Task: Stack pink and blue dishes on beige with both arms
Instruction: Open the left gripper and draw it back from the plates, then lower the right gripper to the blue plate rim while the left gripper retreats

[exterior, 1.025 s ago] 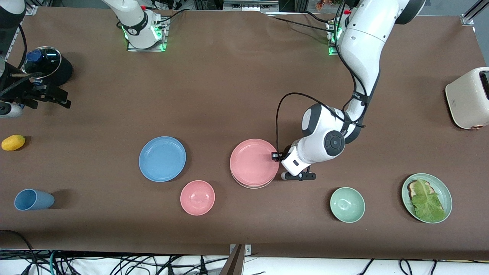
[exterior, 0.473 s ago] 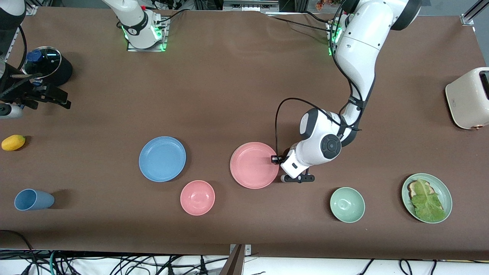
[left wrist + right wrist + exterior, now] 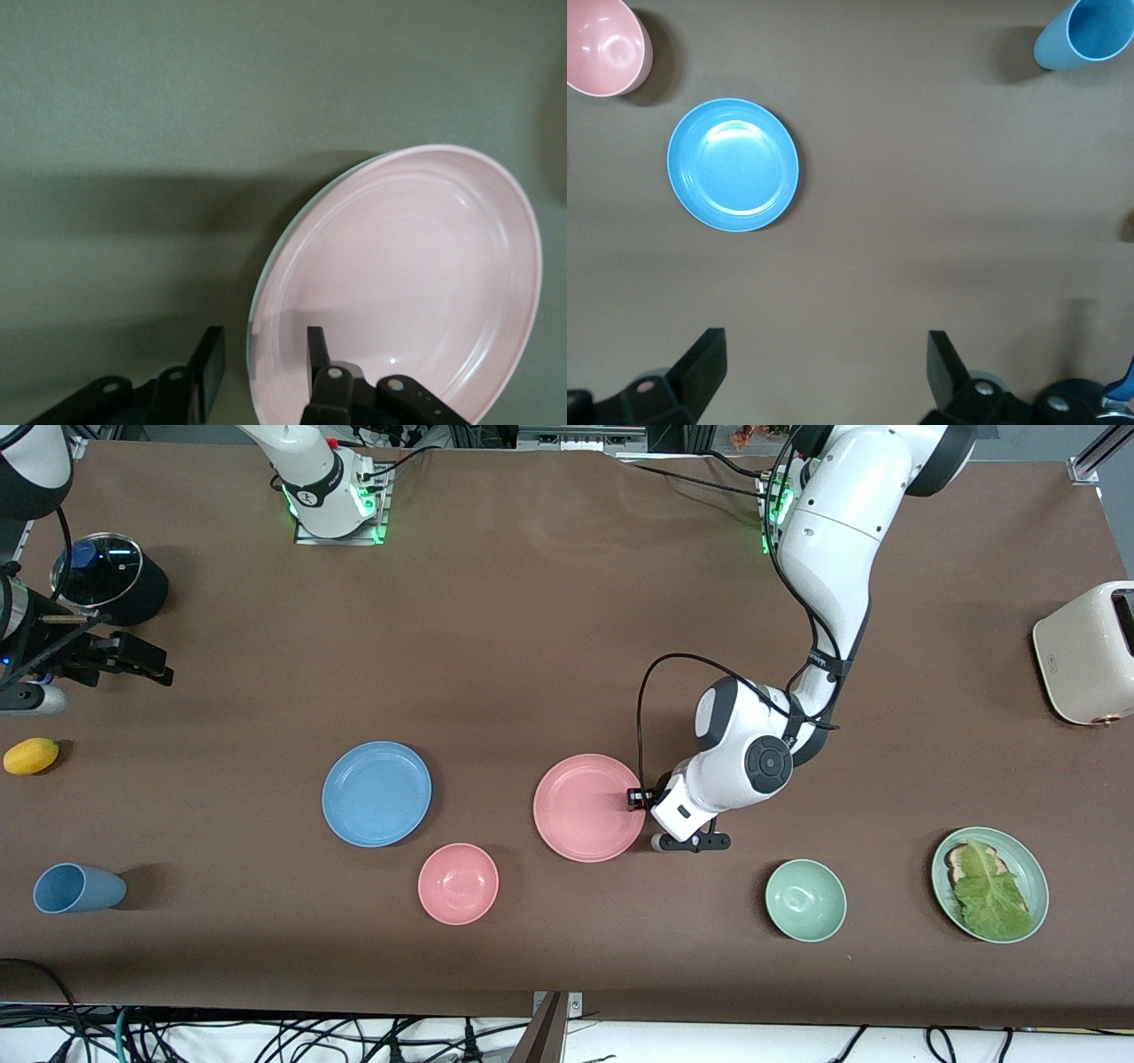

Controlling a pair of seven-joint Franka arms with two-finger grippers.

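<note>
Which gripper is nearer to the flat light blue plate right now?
Left, though not by much. The left gripper is at the rim of the flat pink plate, beside the light blue plate. The right gripper hangs open near the right arm's table end.

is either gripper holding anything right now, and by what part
The left gripper straddles the pink plate at its rim, one finger inside and one outside; whether it grips cannot be told. The right gripper is open and empty.
</note>
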